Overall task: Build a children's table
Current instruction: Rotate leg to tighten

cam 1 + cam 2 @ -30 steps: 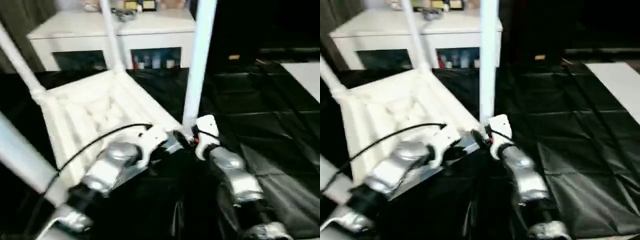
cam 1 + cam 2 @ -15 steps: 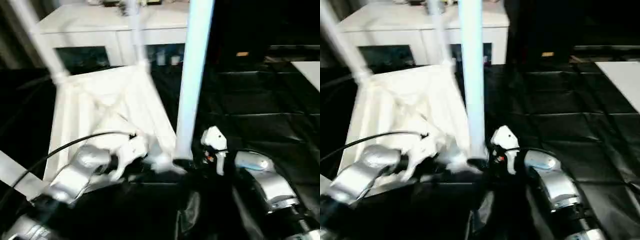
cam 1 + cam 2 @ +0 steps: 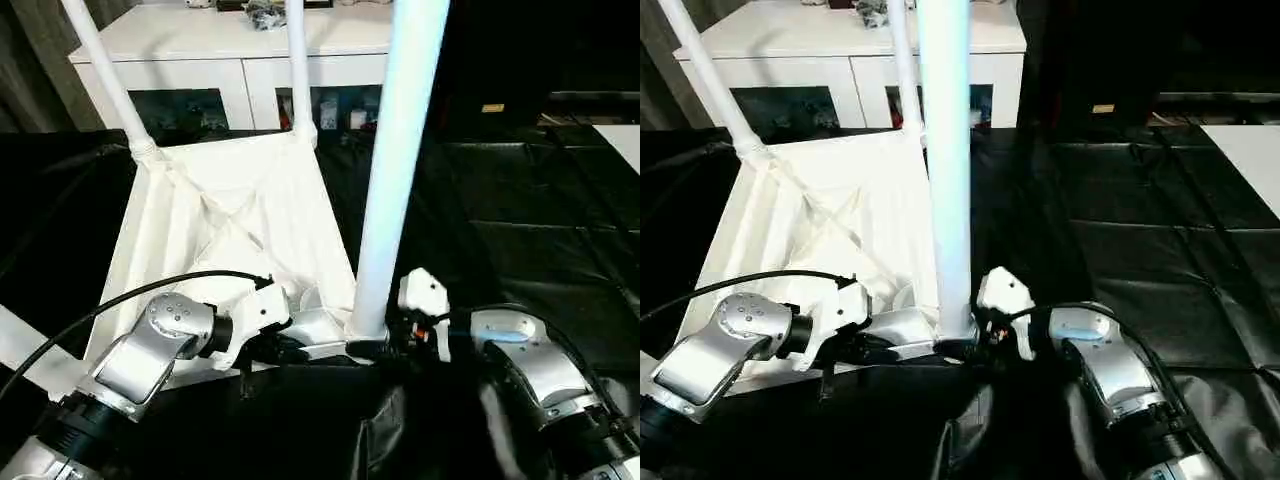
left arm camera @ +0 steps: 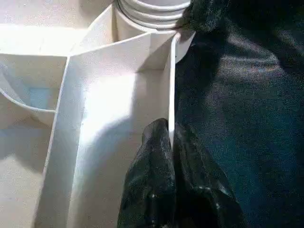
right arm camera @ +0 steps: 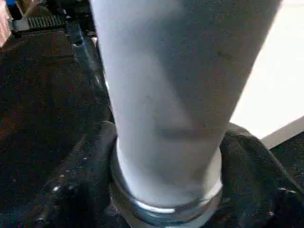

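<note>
The left gripper (image 4: 172, 142) has its jaws pinched together on the thin rim wall of the upturned children's table (image 3: 240, 215), one black finger on either side of that wall, close to the near corner socket. The right gripper (image 5: 166, 156) has its jaws set round the base of the near leg (image 3: 395, 160), a dark finger on each side of the tube just above its ringed collar; the fingers lie against the leg (clamped on it, as far as the wrist view tells). That leg stands upright in the near corner socket and runs up past the top of the head views.

The table lies upside down on black sheeting (image 3: 520, 220), its X-ribbed underside facing up. Two further legs rise from the far corner sockets: the far left leg (image 3: 105, 75) leans outward, and the far right leg (image 3: 297, 65) stands nearly straight. A fourth leg (image 3: 25, 345) crosses the lower left edge of the left eye view at a slant.

Both silver forearms reach in from the bottom, the left with a black cable (image 3: 130, 295) looping over it. Behind the table stands a white cabinet (image 3: 230, 60) with glass doors, small items on top.
</note>
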Tool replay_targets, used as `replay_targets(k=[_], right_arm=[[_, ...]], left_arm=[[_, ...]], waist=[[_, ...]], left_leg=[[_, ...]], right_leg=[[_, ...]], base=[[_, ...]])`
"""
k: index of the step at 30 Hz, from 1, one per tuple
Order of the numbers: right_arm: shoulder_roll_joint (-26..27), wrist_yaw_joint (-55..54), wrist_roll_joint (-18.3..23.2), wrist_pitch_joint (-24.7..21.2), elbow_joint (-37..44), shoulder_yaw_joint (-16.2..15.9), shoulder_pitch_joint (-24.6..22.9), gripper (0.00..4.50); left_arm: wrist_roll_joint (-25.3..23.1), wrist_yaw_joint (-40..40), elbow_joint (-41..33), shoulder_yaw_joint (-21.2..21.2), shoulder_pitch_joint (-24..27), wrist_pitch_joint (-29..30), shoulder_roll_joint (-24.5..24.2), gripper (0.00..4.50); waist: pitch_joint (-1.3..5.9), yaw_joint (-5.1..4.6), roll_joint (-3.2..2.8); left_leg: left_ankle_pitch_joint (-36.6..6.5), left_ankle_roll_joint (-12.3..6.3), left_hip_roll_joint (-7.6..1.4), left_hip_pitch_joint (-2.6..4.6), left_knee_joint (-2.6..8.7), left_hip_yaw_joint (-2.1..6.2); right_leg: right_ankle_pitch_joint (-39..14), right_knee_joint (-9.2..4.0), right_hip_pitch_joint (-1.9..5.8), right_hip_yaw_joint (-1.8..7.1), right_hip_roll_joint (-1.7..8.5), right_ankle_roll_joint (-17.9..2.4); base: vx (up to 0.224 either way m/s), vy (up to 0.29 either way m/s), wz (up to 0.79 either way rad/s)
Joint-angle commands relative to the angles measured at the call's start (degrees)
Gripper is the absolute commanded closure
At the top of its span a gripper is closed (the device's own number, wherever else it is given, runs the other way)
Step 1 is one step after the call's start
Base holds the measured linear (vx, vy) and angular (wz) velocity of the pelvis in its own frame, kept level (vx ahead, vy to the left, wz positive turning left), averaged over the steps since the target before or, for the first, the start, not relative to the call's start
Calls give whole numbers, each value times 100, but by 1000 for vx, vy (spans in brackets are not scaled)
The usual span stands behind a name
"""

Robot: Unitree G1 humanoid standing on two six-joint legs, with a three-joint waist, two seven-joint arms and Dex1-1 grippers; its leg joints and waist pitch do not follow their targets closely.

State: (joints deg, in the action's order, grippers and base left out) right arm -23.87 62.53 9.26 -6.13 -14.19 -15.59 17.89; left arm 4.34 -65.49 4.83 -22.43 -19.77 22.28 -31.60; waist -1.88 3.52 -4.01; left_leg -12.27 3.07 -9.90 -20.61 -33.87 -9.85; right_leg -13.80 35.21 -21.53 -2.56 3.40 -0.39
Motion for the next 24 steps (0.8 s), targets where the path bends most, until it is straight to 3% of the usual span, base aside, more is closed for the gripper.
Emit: replay_targets(k=[1,9,12,17,18,21,23,24], right_arm=[[-17,37,62,-52,6,24,52,160],[184,-232,175,-85,-94,232,61,179],[590,-945,257,-281,-184,500,54,180],[1037,-2132,-190,-286,-340,557,0,180],[1453,-2980,-266,-565,-296,750,-81,180],[1721,-3730,-479,-741,-317,859,-135,181],[1889,-4850,-1105,-773,-527,862,-140,181],[1945,-5132,-1214,-801,-597,889,-137,181]], left_arm=[[55,-222,-31,-192,119,81,-51,450],[67,-182,-37,-155,148,125,-28,450],[-3,56,14,-179,141,285,133,450],[-300,839,245,-151,-38,725,540,450],[-406,1520,505,7,-184,1001,986,450],[-478,2046,717,132,-310,1190,1350,450],[-623,2712,1168,247,-533,1178,1840,450],[-674,2885,1317,261,-603,1160,1980,450]], waist=[[291,14,57],[296,13,58],[277,-29,44],[219,-121,53],[214,-148,65],[198,-138,61],[199,-127,53],[196,-136,45]], left_leg=[[-181,-709,-320,-1,323,120],[-190,-684,-314,-4,315,120],[-333,-560,-316,-7,336,124],[-814,-226,-299,16,386,120],[-808,-161,-298,-5,399,123],[-982,-17,-293,58,414,120],[-991,15,-296,48,426,131],[-1013,74,-272,50,431,127]], right_leg=[[853,-282,275,246,464,-1618],[746,-276,277,247,465,-1635],[522,-292,272,251,468,-1641],[-358,-381,252,271,469,-1536],[-573,-395,266,279,468,-1440],[-932,-450,214,299,467,-1349],[-940,-452,218,307,465,-1279],[-981,-469,206,296,444,-1219]], base=[[0,0,0],[0,0,0],[0,0,0],[0,0,0],[0,0,0],[0,0,0],[0,0,0],[0,0,0]])
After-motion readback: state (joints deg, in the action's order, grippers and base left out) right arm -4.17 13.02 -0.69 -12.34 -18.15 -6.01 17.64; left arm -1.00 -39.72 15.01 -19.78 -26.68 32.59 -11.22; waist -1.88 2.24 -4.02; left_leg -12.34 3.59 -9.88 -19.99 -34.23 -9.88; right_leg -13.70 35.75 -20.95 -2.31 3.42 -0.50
